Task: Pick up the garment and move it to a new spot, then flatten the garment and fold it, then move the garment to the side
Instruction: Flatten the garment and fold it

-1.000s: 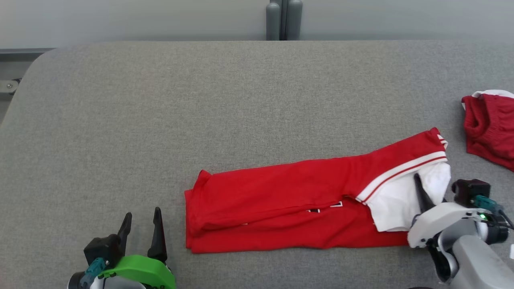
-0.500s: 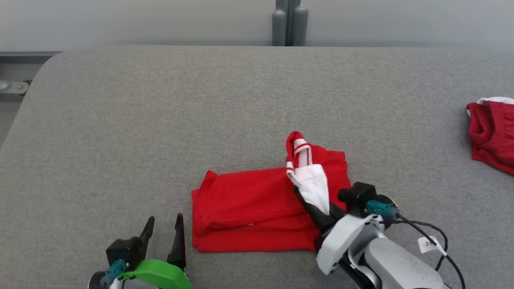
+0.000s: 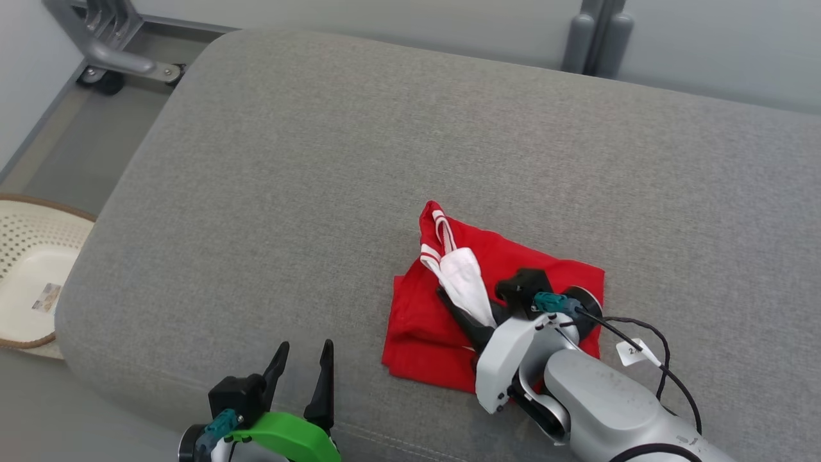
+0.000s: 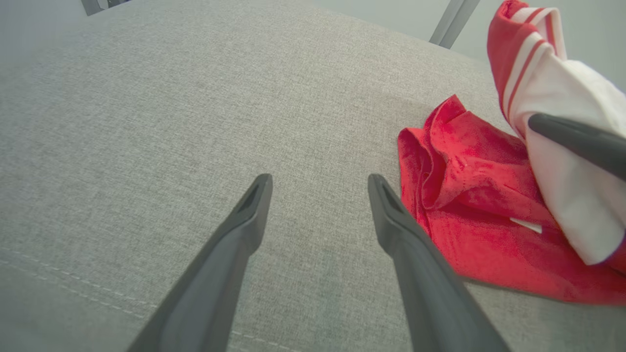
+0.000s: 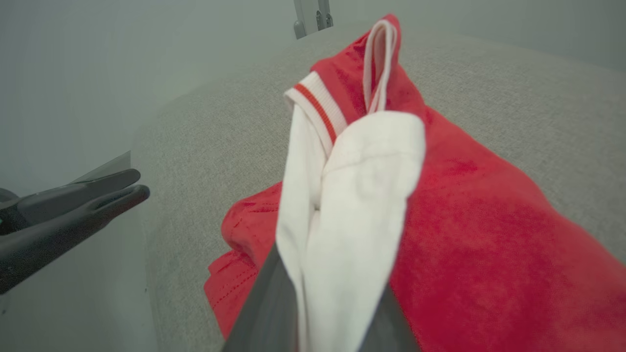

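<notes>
Left tool (image 3: 304,346) hovers at 7 o'clock, fingers apart above the grey desk (image 3: 321,160); right tool (image 3: 452,298) at 5 o'clock is clamped on the white flap of the red garment (image 3: 494,247), folded near centre; pale basket (image 3: 25,256) at 9 o'clock

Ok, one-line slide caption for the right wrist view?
Right gripper pinches the white-lined end of the red garment above the grey cushion; left gripper at left edge.

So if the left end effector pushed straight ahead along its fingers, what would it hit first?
The left end effector would probably meet bare grey fabric cushion; the red-and-white garment lies right of that line.
</notes>
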You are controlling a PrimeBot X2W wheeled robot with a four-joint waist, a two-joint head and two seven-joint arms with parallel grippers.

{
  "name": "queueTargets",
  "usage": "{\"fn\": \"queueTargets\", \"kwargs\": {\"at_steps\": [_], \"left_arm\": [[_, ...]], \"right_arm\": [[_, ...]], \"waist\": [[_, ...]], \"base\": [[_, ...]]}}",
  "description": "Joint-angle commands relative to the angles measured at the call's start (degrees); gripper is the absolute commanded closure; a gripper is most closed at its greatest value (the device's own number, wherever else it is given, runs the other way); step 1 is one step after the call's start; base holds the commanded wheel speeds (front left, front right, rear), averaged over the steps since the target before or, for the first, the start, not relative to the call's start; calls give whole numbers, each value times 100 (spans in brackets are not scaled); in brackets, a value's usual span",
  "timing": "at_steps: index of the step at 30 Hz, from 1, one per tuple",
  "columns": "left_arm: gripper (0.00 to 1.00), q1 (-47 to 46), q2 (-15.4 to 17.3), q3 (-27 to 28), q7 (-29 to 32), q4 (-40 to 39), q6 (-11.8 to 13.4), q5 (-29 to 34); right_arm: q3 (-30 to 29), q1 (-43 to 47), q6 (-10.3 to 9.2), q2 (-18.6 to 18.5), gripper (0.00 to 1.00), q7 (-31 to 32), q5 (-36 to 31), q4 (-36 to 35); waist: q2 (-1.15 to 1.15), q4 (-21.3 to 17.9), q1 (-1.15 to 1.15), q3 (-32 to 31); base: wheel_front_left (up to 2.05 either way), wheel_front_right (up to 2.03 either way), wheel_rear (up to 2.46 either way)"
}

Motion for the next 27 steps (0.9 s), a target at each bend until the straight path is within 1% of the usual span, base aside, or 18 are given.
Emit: {"fn": "queueTargets", "kwargs": {"at_steps": [1, 4, 6, 8, 10, 11, 12, 13, 18, 20, 22, 27], "left_arm": [[0, -20, 20, 12, 5, -39, 45, -36], [0, 20, 20, 106, 5, -63, 86, -19], [0, 3, 16, 200, 5, -83, 107, -5], [0, -16, 20, 302, 5, -115, 113, 28], [0, -30, 19, 410, 5, -159, 126, 41], [0, -30, 19, 410, 5, -159, 126, 41], [0, -38, 18, 451, 5, -174, 130, 60], [0, -49, 20, 526, 5, -198, 121, 91], [0, -43, 21, 629, 5, -182, 84, 108], [0, -46, 21, 638, 5, -183, 78, 107], [0, -51, 21, 644, 5, -179, 63, 115], [0, -46, 21, 600, 5, -160, 29, 110]], "right_arm": [[51, -137, -1, 70, 0, -74, 134, 115], [41, -234, -1, 111, 0, -123, 266, 159], [-136, -260, -2, 65, 0, -156, 357, 64], [-602, -197, -2, -41, 0, -159, 383, -304], [-1128, 72, -1, -167, 0, -147, 292, -723], [-1128, 72, -1, -167, 0, -147, 292, -723], [-1375, 211, -1, -239, 0, -145, 238, -890], [-1802, 471, -1, -371, 0, -147, 97, -1187], [-2348, 1105, -1, -554, 0, -148, -154, -1462], [-2381, 1282, -1, -547, 0, -149, -176, -1538], [-2241, 1384, -1, -527, 0, -148, -163, -1631], [-1548, 1390, -1, -610, 0, -149, 45, -1858]], "waist": [[0, 423, 0, 116], [0, 332, 0, 117], [0, 207, 0, 106], [0, 60, 0, 92], [0, -102, 0, 72], [0, -102, 0, 72], [0, -180, 0, 63], [0, -321, 0, 40], [0, -542, 0, -14], [0, -576, 0, -19], [0, -592, 0, -15], [0, -492, 0, 1]], "base": [[0, 0, 0], [0, 0, 0], [0, 0, 0], [0, 0, 0], [0, 0, 0], [0, 0, 0], [0, 0, 0], [0, 0, 0], [0, 0, 0], [0, 0, 0], [0, 0, 0], [0, 0, 0]]}}
